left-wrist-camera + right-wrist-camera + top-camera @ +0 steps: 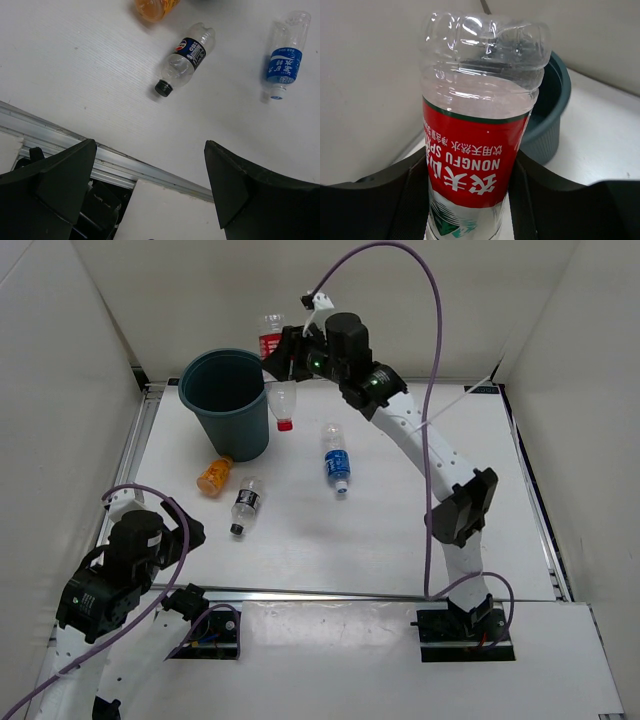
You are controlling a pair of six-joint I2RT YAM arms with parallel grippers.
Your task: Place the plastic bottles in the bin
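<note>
My right gripper (283,362) is shut on the red-label bottle (270,342), held in the air at the back, just right of the bin's rim; its red cap end shows below the fingers. In the right wrist view the bottle (477,150) stands base-up between the fingers (555,200), with the dark teal bin (547,125) behind it. The bin (236,435) stands at the back left. The orange bottle (214,476), dark-label bottle (246,502) and blue-label bottle (336,465) lie on the table. My left gripper (188,562) is open and empty at the front left.
White walls close in the table on three sides. A metal rail (125,165) runs along the near edge under my left gripper (150,190). The left wrist view shows the dark-label bottle (187,57), the blue-label bottle (284,60) and the orange bottle (152,7).
</note>
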